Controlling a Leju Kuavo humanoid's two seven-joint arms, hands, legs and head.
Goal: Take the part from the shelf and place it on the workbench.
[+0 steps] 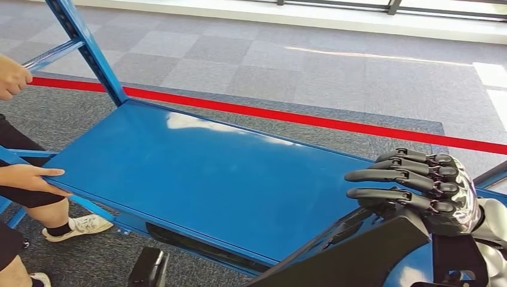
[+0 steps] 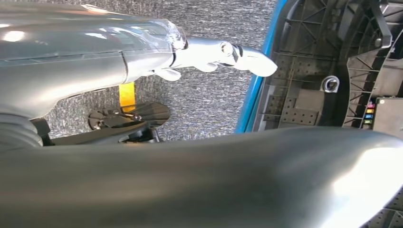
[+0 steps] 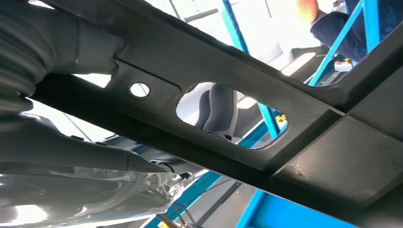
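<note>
A large black moulded plastic part (image 1: 359,251) lies on the near right end of the blue shelf board (image 1: 197,179). My right hand (image 1: 418,191) rests on top of it, dark fingers held out nearly straight above its upper edge. The right wrist view sees the part (image 3: 294,142) from close by, with a round hole and an oval cut-out. In the left wrist view my left hand (image 2: 190,52) has its fingers straight and its thumb (image 2: 199,180) apart, with nothing between them. Its fingertip reaches the blue shelf edge (image 2: 256,95), beside the part's ribbed inner side (image 2: 328,71).
A person stands at the left, one hand (image 1: 27,178) on the shelf's front rail and the other hand (image 1: 12,78) near the blue upright (image 1: 89,54). Their white shoe (image 1: 81,226) is beside the shelf. A red line (image 1: 311,118) crosses the grey carpet behind.
</note>
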